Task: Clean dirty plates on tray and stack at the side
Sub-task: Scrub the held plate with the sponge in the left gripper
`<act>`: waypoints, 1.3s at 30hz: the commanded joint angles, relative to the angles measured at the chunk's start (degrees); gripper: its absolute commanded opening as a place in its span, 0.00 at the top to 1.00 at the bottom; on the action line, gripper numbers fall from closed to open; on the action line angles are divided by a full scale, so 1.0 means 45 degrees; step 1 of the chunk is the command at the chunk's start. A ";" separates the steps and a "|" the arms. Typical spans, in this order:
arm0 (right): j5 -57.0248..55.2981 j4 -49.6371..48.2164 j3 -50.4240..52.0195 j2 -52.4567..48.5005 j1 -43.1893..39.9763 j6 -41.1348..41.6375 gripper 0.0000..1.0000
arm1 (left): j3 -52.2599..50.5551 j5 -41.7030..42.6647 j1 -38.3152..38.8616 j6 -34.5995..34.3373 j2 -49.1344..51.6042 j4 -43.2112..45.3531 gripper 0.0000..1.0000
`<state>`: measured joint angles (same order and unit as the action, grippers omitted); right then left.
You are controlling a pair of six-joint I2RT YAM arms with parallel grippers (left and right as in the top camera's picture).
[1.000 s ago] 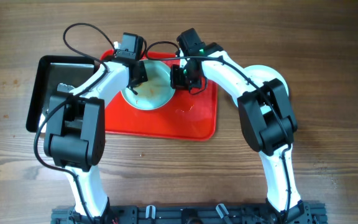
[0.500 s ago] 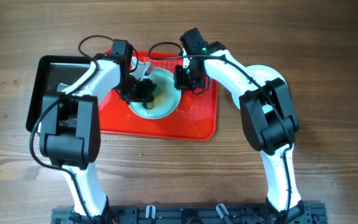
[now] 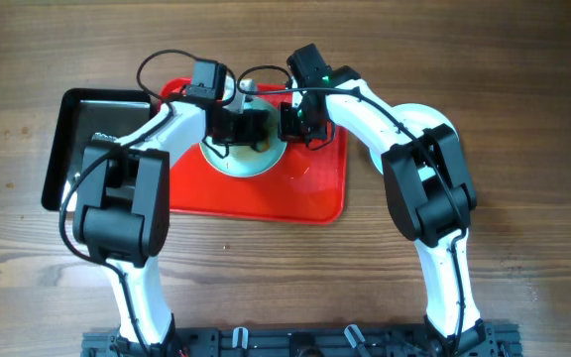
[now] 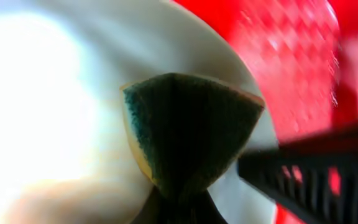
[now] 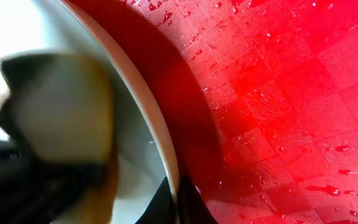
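A pale plate [image 3: 234,162] with orange-brown smears lies on the red tray [image 3: 266,198]. My left gripper [image 3: 249,127] is shut on a green and yellow sponge [image 4: 188,130] and presses it on the plate's far right part. The plate fills the left of the left wrist view [image 4: 55,93]. My right gripper [image 3: 287,124] is shut on the plate's right rim [image 5: 160,137], one jaw on either side of it. The sponge also shows in the right wrist view [image 5: 61,106], on the plate's inside. More pale plates [image 3: 426,117] sit right of the tray, mostly under the right arm.
A black tray [image 3: 77,129] lies against the red tray's left side. The red tray's surface [image 5: 278,93] is wet with droplets. The right gripper's black finger [image 4: 316,174] is close beside the sponge. The wooden table [image 3: 543,99] lies all around.
My left gripper has swept the sponge across the plate, from its left side over the near middle to its far right. The plate shifted slightly. The right gripper has kept its hold on the rim.
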<state>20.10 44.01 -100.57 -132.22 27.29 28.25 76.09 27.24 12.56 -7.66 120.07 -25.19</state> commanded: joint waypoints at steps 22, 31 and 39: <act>0.0170 0.0039 0.0175 -0.0408 0.0087 0.0078 0.96 | 0.0860 0.0845 0.0005 0.1943 0.0486 -0.5790 0.96; 0.0170 0.0015 0.0175 -0.0408 0.0087 0.0053 0.96 | 0.0860 -0.0024 0.0005 -0.0335 0.0486 -0.2973 0.96; 0.0165 -0.0015 0.0175 -0.0408 0.0087 0.0063 0.96 | 0.2657 -1.0078 0.0010 -0.4813 0.0432 -0.5416 0.96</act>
<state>20.60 43.38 -100.57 -132.22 27.33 28.86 84.42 5.91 13.98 -21.54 120.36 -42.26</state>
